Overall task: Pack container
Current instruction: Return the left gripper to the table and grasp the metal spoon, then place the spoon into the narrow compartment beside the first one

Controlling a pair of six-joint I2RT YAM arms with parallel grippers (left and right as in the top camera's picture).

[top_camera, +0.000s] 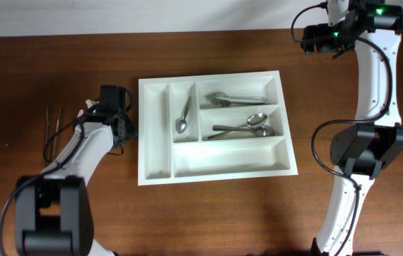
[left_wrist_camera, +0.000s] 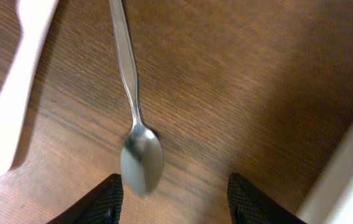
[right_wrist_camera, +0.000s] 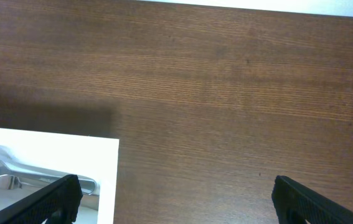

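The white cutlery tray [top_camera: 155,135] lies mid-table. It holds a spoon [top_camera: 183,115] in a narrow compartment, forks [top_camera: 233,98] in the top wide one and spoons [top_camera: 245,126] in the middle one. My left gripper [top_camera: 107,105] is just left of the tray. In the left wrist view it is open [left_wrist_camera: 176,200] and empty, low over a metal spoon [left_wrist_camera: 140,155] lying on the table, the bowl just ahead of the left finger. The tray's edge [left_wrist_camera: 350,180] is at the right. My right gripper [top_camera: 313,37] is open and empty [right_wrist_camera: 176,200] beyond the tray's far right corner [right_wrist_camera: 51,146].
Thin metal utensils [top_camera: 52,131] lie on the table at the far left. A white plastic utensil handle [left_wrist_camera: 14,93] lies left of the spoon. The tray's bottom wide and leftmost narrow compartments hold nothing. The right arm's base [top_camera: 361,146] stands right of the tray.
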